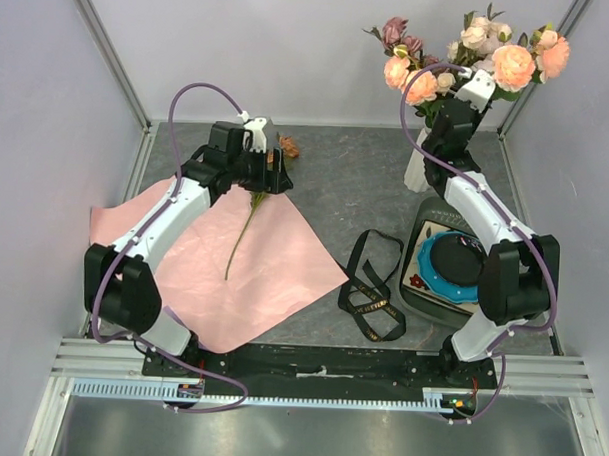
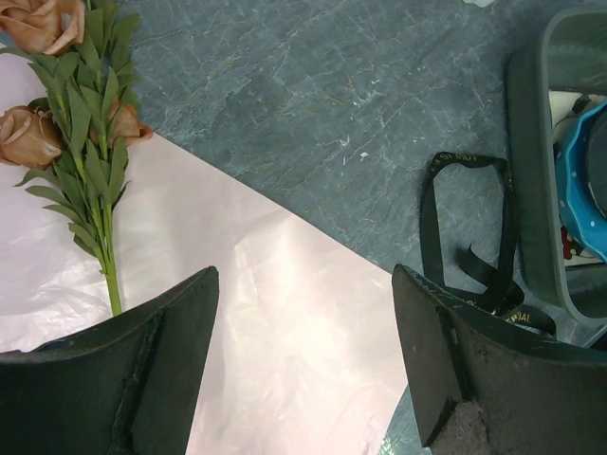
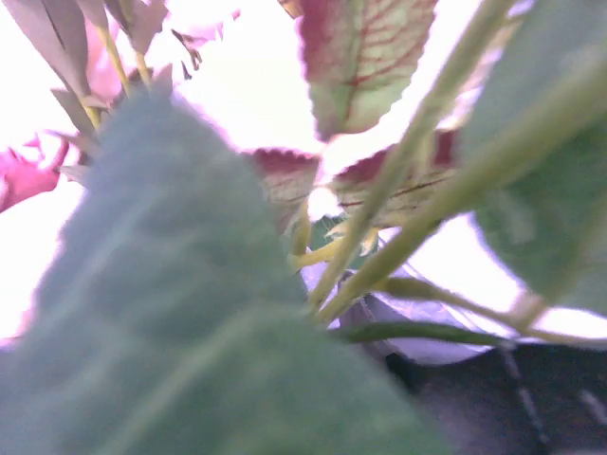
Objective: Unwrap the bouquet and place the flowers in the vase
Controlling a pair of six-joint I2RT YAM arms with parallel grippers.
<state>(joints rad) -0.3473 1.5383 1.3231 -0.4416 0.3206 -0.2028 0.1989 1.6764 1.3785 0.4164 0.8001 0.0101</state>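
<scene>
Most of the flowers (image 1: 481, 49) stand in the white vase (image 1: 416, 174) at the back right. My right gripper (image 1: 480, 84) is up among their stems just above the vase. Its wrist view is filled with blurred leaves and green stems (image 3: 379, 256), and its jaws are hidden. One leafy flower stem (image 1: 247, 218) with peach roses (image 2: 90, 142) lies on the bouquet's pink paper (image 1: 273, 267), which is spread flat. My left gripper (image 1: 273, 175) hangs open over the paper (image 2: 285, 313), to the right of that stem, with nothing between its fingers (image 2: 180, 322).
The black ribbon (image 1: 373, 285) lies loose on the grey table right of the paper. A grey tray (image 1: 422, 292) with a blue round dish (image 1: 453, 263) sits under the right arm. Frame posts and pale walls close in the back and sides.
</scene>
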